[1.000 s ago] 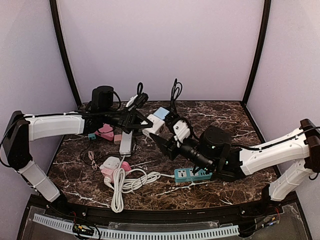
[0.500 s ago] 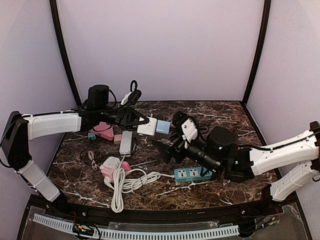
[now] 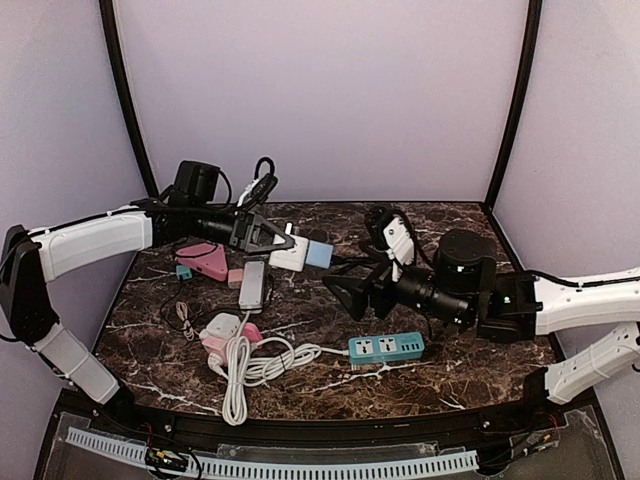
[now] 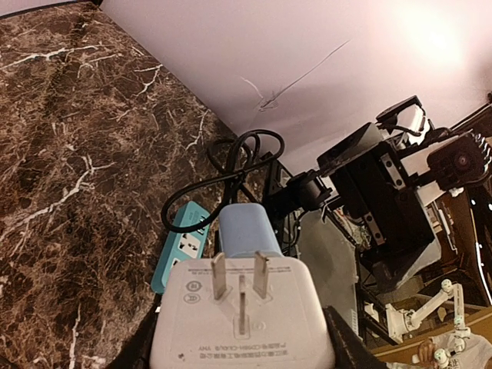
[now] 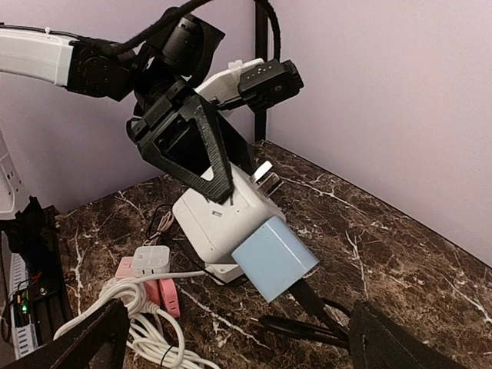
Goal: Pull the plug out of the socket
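Just left of centre in the overhead view, above the dark marbled desk (image 3: 440, 222), the left end effector (image 3: 272, 237) is clenched on a white socket adapter (image 3: 290, 252). The adapter is lifted clear of the surface. The pale blue plug (image 3: 318, 253) is seated in the adapter's far face and points toward the right of the frame, with its black cable (image 5: 307, 304) reaching through the air toward the right end effector. That orientation seems deliberate. The left arm acts as the anchor and presents the plug's free sides to the other arm, so a pull can run straight along the pins.

Right of centre, the right end effector (image 3: 348, 295) is released. Its fingers are spread wide with nothing between them, and it sits near the plug but apart from it. In its own wrist view the plug lies in the middle, ahead of the gap. The plug is not yet pulled, so the next move calls for closing on the blue body alone.

The only holders here are sockets. The adapter's holds the blue plug, and its own three prongs face the left wrist camera, unplugged. The teal power strip (image 3: 386, 347) at lower centre shows vacant outlets.
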Controlling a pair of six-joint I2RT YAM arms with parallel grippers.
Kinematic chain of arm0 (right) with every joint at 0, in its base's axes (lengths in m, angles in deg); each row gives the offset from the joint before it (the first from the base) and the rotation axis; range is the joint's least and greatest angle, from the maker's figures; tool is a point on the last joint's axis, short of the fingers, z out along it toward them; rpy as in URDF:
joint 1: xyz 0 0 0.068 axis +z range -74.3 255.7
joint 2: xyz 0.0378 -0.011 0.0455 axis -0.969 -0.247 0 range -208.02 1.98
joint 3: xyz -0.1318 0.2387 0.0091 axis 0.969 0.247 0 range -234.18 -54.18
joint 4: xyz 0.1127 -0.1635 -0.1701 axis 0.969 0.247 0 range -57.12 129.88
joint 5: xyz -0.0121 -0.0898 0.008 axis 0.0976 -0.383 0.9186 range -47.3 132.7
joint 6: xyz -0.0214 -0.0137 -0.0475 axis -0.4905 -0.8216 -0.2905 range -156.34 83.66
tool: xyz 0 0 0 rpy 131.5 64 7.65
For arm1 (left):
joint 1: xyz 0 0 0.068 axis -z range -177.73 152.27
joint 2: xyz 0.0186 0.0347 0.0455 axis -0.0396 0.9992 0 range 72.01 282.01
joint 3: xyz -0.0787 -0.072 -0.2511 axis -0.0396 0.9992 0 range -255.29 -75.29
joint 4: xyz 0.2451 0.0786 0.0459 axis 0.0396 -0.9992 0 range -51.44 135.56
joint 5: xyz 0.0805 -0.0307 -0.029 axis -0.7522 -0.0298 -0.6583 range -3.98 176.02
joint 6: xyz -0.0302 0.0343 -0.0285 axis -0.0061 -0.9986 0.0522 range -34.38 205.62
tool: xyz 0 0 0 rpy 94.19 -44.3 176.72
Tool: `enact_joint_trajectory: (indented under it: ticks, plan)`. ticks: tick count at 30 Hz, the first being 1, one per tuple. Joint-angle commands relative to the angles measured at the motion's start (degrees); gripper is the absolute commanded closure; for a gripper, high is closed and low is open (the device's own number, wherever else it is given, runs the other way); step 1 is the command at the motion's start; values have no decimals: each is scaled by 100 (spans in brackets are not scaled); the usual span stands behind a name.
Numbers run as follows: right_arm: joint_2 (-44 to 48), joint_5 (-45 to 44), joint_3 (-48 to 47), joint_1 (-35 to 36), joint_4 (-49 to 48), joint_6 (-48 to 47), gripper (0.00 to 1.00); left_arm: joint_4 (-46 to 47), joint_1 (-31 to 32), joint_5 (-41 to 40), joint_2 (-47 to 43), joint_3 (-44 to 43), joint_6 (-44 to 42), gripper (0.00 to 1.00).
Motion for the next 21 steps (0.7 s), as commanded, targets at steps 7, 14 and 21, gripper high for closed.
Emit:
enact_joint_trajectory:
  ticks: [7, 14, 21]
  plan:
    - [345, 1070, -251, -352, 1291, -439, 1, -1226, 5, 202, -380, -391, -1247, 82]
    - [-211, 491, -631, -14, 1507, -1250, 6, -1445, 177, 207, -278, -439, -1423, 82]
    - [-877, -46, -926, 205, 1344, -1576, 7, -1470, 396, 217, -190, -452, -1415, 82]
